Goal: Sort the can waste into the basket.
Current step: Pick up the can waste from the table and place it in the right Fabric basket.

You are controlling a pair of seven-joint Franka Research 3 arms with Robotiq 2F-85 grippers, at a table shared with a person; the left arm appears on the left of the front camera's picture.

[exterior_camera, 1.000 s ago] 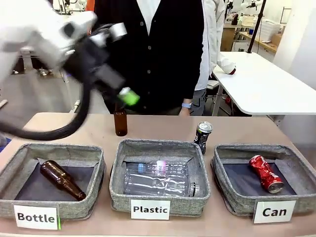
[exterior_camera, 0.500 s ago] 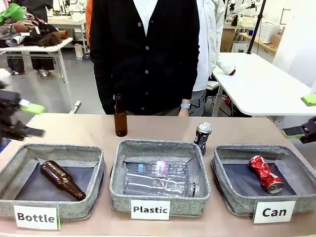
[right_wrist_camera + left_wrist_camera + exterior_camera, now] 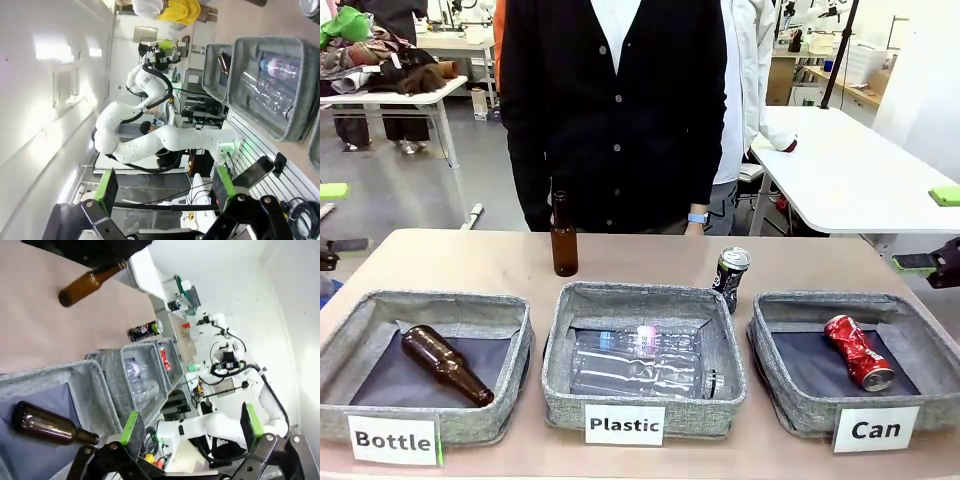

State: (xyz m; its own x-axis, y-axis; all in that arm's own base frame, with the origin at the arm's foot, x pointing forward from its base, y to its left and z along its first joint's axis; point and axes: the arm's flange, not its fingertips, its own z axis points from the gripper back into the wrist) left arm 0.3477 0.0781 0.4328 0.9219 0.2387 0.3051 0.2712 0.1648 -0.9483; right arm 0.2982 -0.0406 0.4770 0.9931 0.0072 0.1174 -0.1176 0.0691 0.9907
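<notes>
The dented red metal can [image 3: 858, 351] lay on its side in the low grey fabric basket labelled "Can" [image 3: 808, 414], at 4 o'clock on the bench [image 3: 650, 262], so that half of the sorting looked done. The black metal can with a silver top [image 3: 730, 277] stood slightly tilted on the bench, just outside that basket at its 10 o'clock, beside the rear corner of the grey "Plastic" basket [image 3: 560, 350]; it was one of two pieces left to move. The left end effector [image 3: 332, 218] at 9 o'clock and the right end effector [image 3: 932, 230] at 3 o'clock hung at the bench's two ends, fingers spread and empty, probably parked clear of the person [image 3: 620, 110] at 12 o'clock. The right one sat nearer the black can, so it seemed the likelier to fetch it.
</notes>
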